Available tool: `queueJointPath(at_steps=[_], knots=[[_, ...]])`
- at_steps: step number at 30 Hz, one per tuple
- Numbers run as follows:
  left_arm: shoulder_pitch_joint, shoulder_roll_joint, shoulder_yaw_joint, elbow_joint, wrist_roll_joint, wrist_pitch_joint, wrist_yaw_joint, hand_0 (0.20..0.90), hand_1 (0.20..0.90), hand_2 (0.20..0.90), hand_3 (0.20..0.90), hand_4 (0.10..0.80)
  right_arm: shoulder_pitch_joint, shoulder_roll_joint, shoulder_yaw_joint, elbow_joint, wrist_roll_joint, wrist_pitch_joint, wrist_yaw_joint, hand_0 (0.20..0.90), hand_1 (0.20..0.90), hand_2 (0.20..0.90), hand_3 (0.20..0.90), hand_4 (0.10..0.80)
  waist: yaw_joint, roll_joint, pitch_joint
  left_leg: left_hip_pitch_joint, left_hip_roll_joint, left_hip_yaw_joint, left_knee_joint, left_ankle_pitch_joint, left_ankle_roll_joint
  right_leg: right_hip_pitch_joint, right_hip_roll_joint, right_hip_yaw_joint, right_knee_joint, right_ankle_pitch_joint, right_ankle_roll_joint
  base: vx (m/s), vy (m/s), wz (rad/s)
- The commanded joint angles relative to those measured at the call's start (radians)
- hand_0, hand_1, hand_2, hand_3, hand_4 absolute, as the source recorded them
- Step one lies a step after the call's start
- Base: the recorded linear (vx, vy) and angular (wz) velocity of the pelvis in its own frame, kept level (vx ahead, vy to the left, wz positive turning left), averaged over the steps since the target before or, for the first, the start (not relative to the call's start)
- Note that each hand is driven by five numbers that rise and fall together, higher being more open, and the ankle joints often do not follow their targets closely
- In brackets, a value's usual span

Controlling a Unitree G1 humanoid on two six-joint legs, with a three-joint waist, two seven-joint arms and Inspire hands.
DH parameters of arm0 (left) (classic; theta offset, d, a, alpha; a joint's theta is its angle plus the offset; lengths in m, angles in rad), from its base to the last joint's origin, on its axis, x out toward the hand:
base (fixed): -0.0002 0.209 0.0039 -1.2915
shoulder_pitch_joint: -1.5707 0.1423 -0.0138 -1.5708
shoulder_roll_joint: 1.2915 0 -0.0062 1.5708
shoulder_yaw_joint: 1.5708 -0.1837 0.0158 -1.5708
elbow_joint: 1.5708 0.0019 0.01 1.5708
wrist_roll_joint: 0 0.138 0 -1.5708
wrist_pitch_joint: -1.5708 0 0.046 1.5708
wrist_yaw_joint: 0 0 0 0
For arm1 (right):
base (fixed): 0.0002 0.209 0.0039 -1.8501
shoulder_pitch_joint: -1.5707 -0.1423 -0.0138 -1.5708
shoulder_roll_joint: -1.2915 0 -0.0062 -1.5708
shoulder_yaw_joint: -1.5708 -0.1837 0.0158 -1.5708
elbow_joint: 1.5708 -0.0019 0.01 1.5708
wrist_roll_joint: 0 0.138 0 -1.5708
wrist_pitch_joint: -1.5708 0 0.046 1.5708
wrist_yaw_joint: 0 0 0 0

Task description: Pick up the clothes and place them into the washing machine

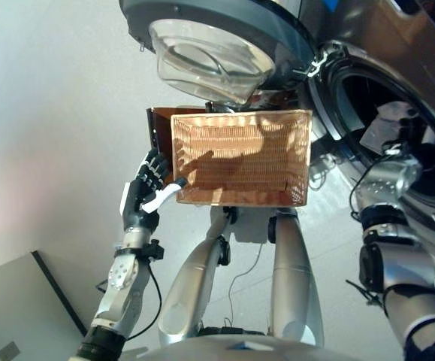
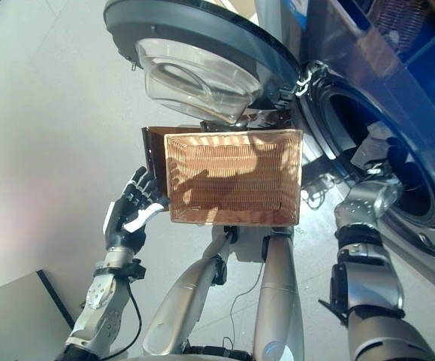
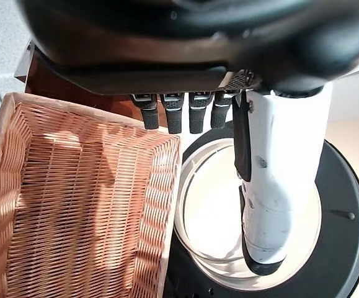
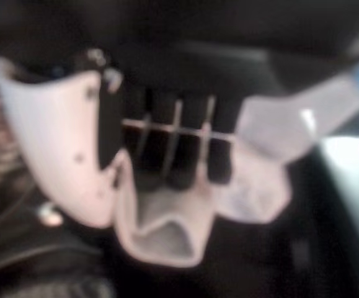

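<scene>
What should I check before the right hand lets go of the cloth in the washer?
1. Washer door open: ok, swung wide above the basket.
2. Right hand inside the drum: ok, the arm reaches through the opening.
3. Cloth held: ok, the fingers pinch pale cloth against the thumb in the right wrist view.
4. Cloth clear of the door rim: cannot tell, the hand hides it in the eye views.
5. Basket emptied: ok, only bare wicker shows.
6. Left hand out of the way: ok, open beside the basket, holding nothing.
</scene>
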Motion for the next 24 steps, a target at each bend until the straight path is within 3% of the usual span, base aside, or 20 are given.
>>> queueJointPath(at_steps=[1,3,9,10,11,12,18,19,24], knots=[[0.066,0.096,0.018,-0.061,0.011,-0.106,0.017,0.900,0.900,0.900,0.900,0.800,-0.031,-0.140,0.052,0.051,-0.134,-0.039,-0.050,0.200,0.200,0.200,0.200,0.300,0.044,-0.005,-0.131,0.012,0.001,-0.020,-0.091,-0.023,-0.032,-0.006,0.044,-0.051,-0.050,-0.044,0.004,0.004,-0.039,0.07],[0.064,0.104,0.015,-0.065,0.012,-0.106,0.020,0.900,0.900,0.900,0.900,0.800,-0.102,-0.190,0.090,0.094,-0.153,-0.017,-0.073,0.200,0.200,0.200,0.200,0.300,0.050,-0.002,-0.126,0.017,0.003,-0.023,-0.102,-0.014,-0.035,-0.006,0.042,-0.054,-0.052,-0.038,0.005,-0.010,-0.034,0.04],[0.067,0.111,-0.009,-0.075,0.011,-0.099,0.016,0.900,0.900,0.900,0.900,0.800,-0.150,-0.201,0.108,0.141,-0.154,-0.007,-0.083,0.200,0.200,0.200,0.200,0.300,0.053,0.006,-0.114,0.038,0.004,-0.021,-0.115,-0.013,-0.035,0.000,0.042,-0.057,-0.047,-0.041,0.006,0.003,0.001,-0.01],[0.066,0.110,-0.009,-0.075,0.010,-0.099,0.017,0.900,0.900,0.900,0.900,0.800,-0.148,-0.195,0.108,0.140,-0.152,-0.008,-0.081,0.302,0.302,0.302,0.302,0.373,0.053,0.008,-0.114,0.040,0.004,-0.020,-0.116,-0.014,-0.035,0.000,0.042,-0.058,-0.045,-0.041,0.006,0.022,0.013,-0.04],[0.065,0.109,-0.008,-0.074,0.011,-0.099,0.018,0.900,0.900,0.900,0.900,0.800,-0.144,-0.191,0.107,0.140,-0.148,-0.009,-0.080,0.477,0.477,0.477,0.477,0.498,0.052,0.009,-0.114,0.042,0.003,-0.020,-0.118,-0.015,-0.034,-0.001,0.042,-0.058,-0.044,-0.042,0.007,0.054,0.023,-0.03],[0.064,0.105,-0.010,-0.073,0.012,-0.098,0.019,0.900,0.900,0.900,0.900,0.800,-0.129,-0.183,0.101,0.140,-0.149,-0.009,-0.077,0.900,0.900,0.900,0.900,0.800,0.047,0.010,-0.114,0.056,0.001,-0.022,-0.120,-0.021,-0.033,0.004,0.040,-0.058,-0.036,-0.053,0.008,0.034,0.026,-0.03],[0.072,0.097,0.004,-0.070,0.007,-0.101,0.022,0.900,0.900,0.900,0.900,0.800,-0.086,-0.169,0.106,0.121,-0.209,-0.002,-0.092,0.900,0.900,0.900,0.900,0.800,0.045,0.003,-0.127,0.064,0.001,-0.017,-0.117,-0.023,-0.032,0.007,0.042,-0.057,-0.037,-0.045,0.008,0.014,0.006,0.00],[0.077,0.100,0.009,-0.066,0.009,-0.105,0.019,0.900,0.900,0.900,0.900,0.800,-0.072,-0.183,0.139,0.120,-0.306,0.026,-0.116,0.900,0.900,0.900,0.900,0.800,0.044,-0.002,-0.132,0.071,0.000,-0.019,-0.118,-0.027,-0.033,0.014,0.039,-0.059,-0.036,-0.052,0.009,0.000,0.000,0.00],[0.087,0.107,0.018,-0.070,0.025,-0.115,0.018,0.900,0.900,0.900,0.900,0.800,-0.075,-0.201,0.215,0.105,-0.469,0.064,-0.175,0.900,0.900,0.900,0.900,0.800,0.045,-0.006,-0.141,0.076,0.003,-0.022,-0.124,-0.026,-0.033,0.023,0.037,-0.062,-0.055,-0.046,0.011,-0.003,0.001,-0.01]])
